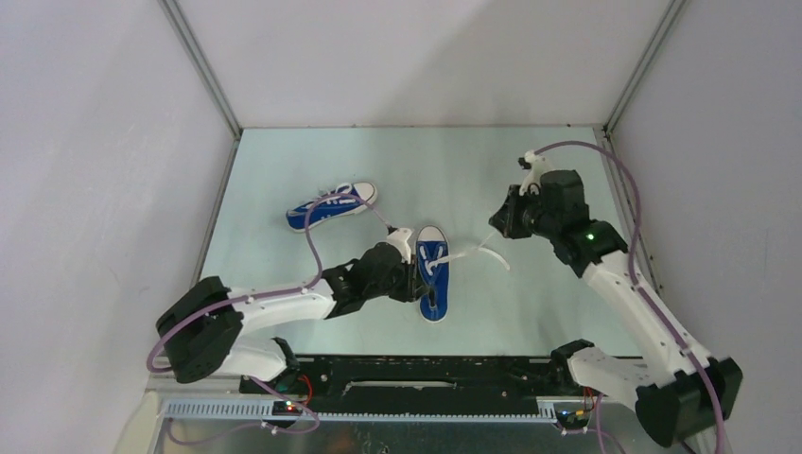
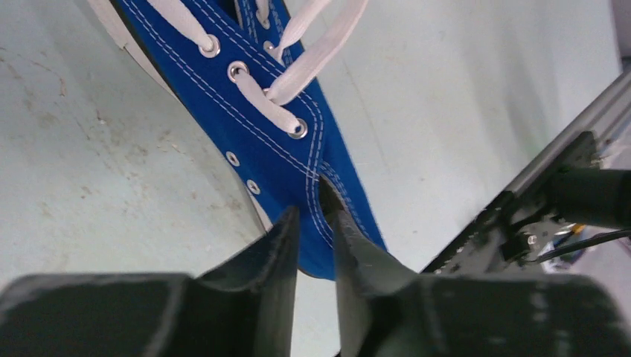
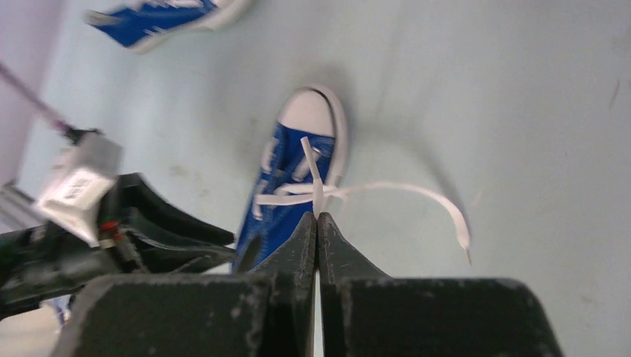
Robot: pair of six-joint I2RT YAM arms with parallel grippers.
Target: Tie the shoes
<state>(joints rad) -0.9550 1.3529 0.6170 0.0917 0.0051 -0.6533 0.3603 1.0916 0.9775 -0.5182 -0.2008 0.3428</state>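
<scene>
Right gripper (image 3: 318, 217) is clenched on a lace (image 3: 311, 175) of the near shoe (image 1: 435, 298), lying leftward, left gripper (image 2: 312, 216) opening at the heel.

My pale green table (image 1: 530, 312) is scuffed. The far shoe (image 1: 332, 205) and the near shoe (image 1: 433, 272) lie on it, apart.

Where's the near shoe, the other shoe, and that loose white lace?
Near shoe (image 3: 312, 111): right wrist view, white toe cap.
Other shoe (image 1: 322, 213): top view, blue side.
Lace (image 3: 428, 195): right wrist view, curved free stretch.
</scene>
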